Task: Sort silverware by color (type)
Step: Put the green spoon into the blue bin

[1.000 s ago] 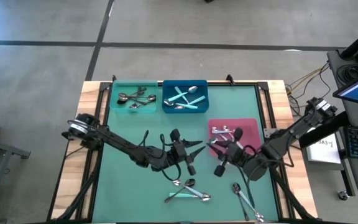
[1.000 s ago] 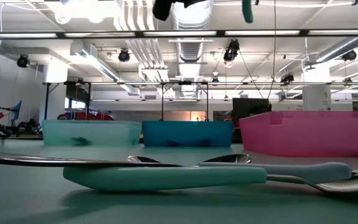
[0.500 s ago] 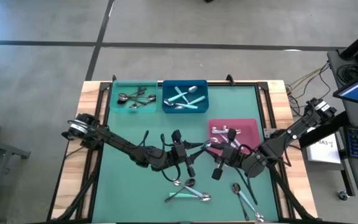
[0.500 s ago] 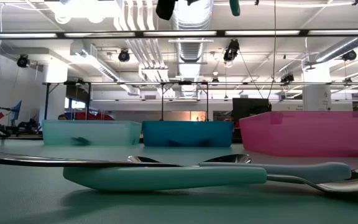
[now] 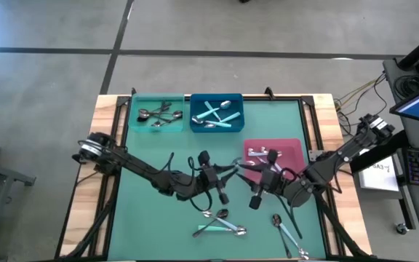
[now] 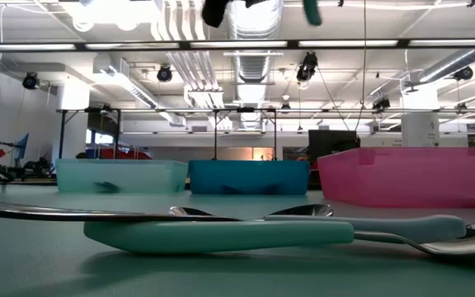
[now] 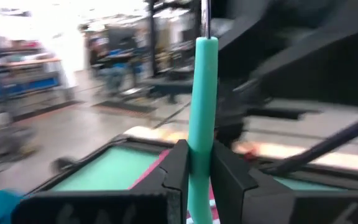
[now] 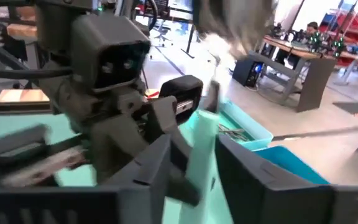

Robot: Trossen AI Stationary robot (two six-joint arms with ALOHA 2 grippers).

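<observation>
My left gripper [image 5: 228, 172] is at the table's middle, raised, shut on a spoon [image 5: 238, 165] with a light turquoise handle. My right gripper [image 5: 259, 179] faces it from the right. It is open, with a finger on either side of that handle [image 8: 201, 149]. Whether they touch it I cannot tell. Both grippers show only at the top edge of the low view. More spoons lie flat on the mat near the front edge [image 5: 220, 222] [image 5: 286, 233]. One turquoise-handled fork lies in the foreground of the low view [image 6: 221, 233]. My left gripper pinches the spoon's turquoise handle [image 7: 199, 134] between its two fingers [image 7: 232, 177], which lie across the handle. The spoon is lifted clear of the table. In the wrist view the handle stands up past the fingers, with the metal shaft [image 7: 205, 18] beyond it.
Along the far edge stand a light turquoise bin [image 5: 133, 120] with dark spoons and a blue bin [image 5: 193, 116] with turquoise-handled spoons. A pink bin [image 5: 291, 145] with pale-handled silverware stands at the right, just beyond the right gripper. The mat's left half is bare green.
The held spoon's turquoise handle has shifted a little toward the table's left, as the low view's top edge shows. The right gripper has drawn slightly closer to the left gripper. The spoons on the mat have kept still.
</observation>
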